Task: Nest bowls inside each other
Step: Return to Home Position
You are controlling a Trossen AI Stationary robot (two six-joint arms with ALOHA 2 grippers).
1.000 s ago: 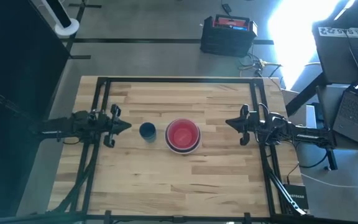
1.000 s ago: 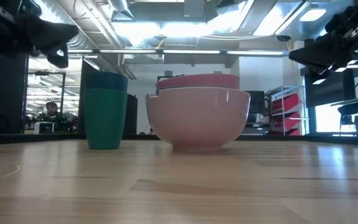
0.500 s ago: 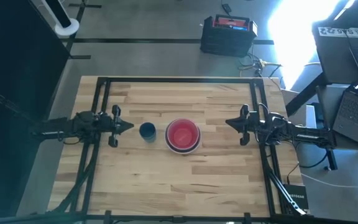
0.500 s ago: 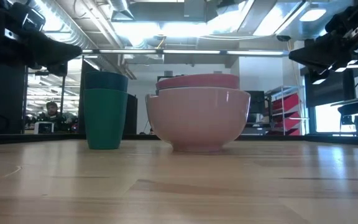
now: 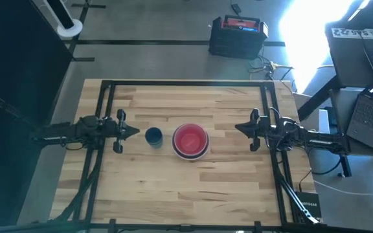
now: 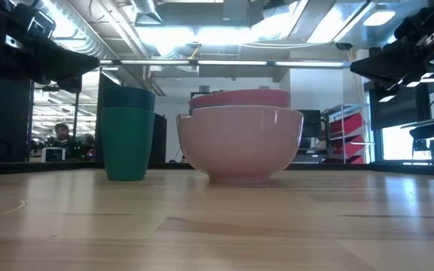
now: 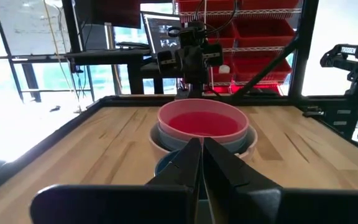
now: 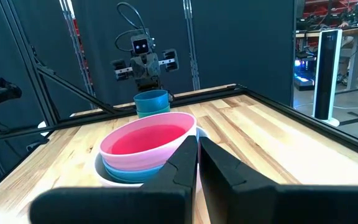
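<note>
A nested stack of bowls (image 5: 190,140) stands on its base at mid-table: a wide pale pink bowl (image 8: 109,175) outermost, a grey-blue one (image 8: 126,172) in it, then a pink one (image 8: 143,149) with a red inside (image 7: 202,123). Left of the stack stands a narrow blue-green pair of nested cups (image 6: 129,135), upright on the table. My left gripper (image 5: 133,131) hangs shut and level above the table, left of the cups. My right gripper (image 5: 238,127) hangs shut and level, right of the stack. Neither holds anything.
A black frame (image 5: 105,103) runs around the wooden table (image 5: 193,188). There is bare wood in front of and behind the bowls. Off the table are a dark box (image 5: 237,35) on the floor and laptops (image 5: 368,77) at the right. A person (image 6: 64,135) sits far behind.
My left gripper has tipped its fingers down from a slight upward slant to level and rolled a little, staying in place above the table's left side. The bowls, the cups and my right arm have kept still.
</note>
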